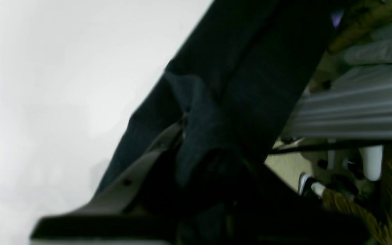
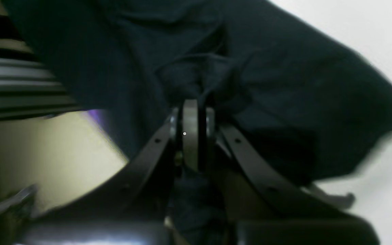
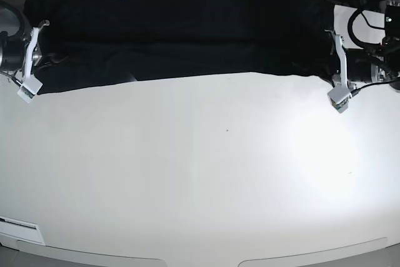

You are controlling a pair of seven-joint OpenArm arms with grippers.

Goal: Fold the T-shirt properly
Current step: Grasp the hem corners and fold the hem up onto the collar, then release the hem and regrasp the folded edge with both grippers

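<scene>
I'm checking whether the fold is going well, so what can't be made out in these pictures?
- T-shirt print: no view clearly shows it; only plain black cloth faces the base camera.
- Left gripper tips: left wrist view, wrapped in cloth and blurred.
- Right gripper tips: base view, tucked into the shirt's end.
- Shirt's far edge: base view, blends into dark clutter.

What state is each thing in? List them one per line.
T-shirt: stretched in a long band across the far side of the table, held at both ends, plain black side showing.
Left gripper: shut on the T-shirt's cloth.
Right gripper: shut on the T-shirt's cloth.
Table: white; bare on the near side.
</scene>
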